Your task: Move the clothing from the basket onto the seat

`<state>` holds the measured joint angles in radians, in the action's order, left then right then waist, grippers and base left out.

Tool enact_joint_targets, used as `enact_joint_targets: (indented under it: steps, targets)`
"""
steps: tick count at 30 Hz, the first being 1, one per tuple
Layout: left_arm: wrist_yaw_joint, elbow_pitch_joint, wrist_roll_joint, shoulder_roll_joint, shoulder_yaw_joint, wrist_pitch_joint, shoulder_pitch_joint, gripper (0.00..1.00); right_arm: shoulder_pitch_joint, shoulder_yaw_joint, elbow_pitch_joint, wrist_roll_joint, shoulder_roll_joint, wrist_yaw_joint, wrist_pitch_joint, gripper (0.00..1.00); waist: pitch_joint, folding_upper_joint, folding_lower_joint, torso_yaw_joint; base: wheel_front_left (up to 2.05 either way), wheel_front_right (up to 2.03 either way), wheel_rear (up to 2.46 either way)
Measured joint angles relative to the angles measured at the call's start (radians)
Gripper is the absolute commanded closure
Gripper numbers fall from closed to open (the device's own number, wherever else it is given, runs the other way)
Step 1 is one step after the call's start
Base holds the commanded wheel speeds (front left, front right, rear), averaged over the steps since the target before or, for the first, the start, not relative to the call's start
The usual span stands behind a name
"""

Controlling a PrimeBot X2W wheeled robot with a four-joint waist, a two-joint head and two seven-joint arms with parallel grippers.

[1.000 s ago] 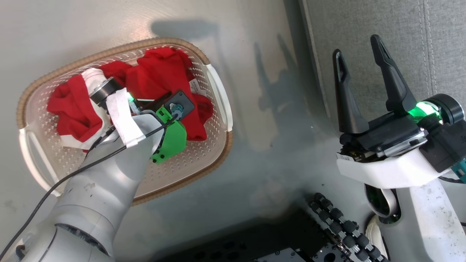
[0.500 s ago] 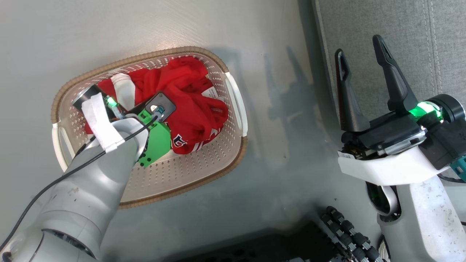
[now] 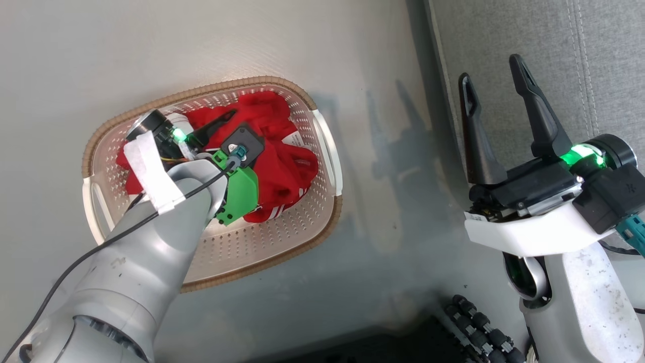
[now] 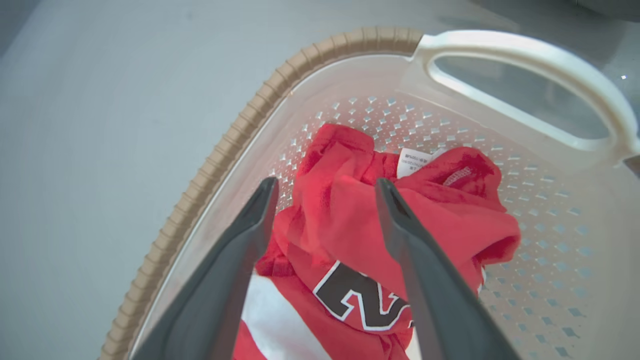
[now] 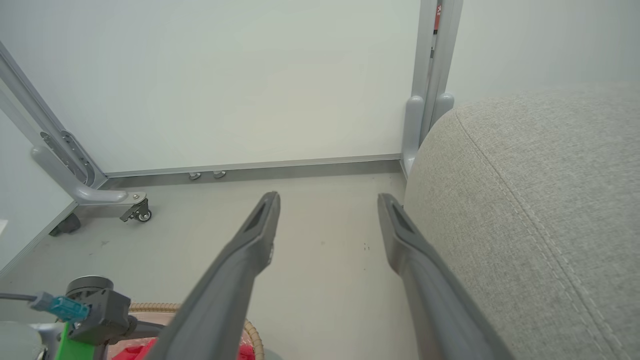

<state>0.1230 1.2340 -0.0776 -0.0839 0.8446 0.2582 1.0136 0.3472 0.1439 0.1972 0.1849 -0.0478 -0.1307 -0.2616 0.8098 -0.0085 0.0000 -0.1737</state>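
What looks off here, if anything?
Nothing spilled or damaged. The red jerseys lie crumpled in one heap at one end of the laundry basket, none over its rim; the left gripper is open over them, gripping nothing.

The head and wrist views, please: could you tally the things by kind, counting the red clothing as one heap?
basket: 1
heap of red clothing: 1
grey seat: 1
grippers, left gripper and right gripper: 2
Total: 5

I log: pale grey floor (image 3: 252,40), faintly glossy; white wall panel (image 5: 250,85); grey metal post (image 5: 425,75); caster (image 5: 143,215) under frame leg; possibly a second wheel (image 5: 65,225), blurred.
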Motion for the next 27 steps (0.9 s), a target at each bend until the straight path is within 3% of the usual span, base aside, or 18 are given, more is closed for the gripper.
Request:
enact_joint_targets:
  steps: [11,27]
  targets:
    - [0.002,-0.005,-0.018,0.006,0.034,0.005,0.009,0.00,-0.003,0.008,0.002,0.005,0.000,0.000,0.000,0.00,0.002,0.0000,0.0000,-0.018,0.00,0.00,0.00]
    - [0.006,0.049,-0.063,-0.049,0.065,-0.060,0.063,0.00,-0.009,0.003,0.031,0.013,0.000,0.000,0.000,0.00,0.105,0.0000,0.0000,-0.076,0.00,0.00,0.00]
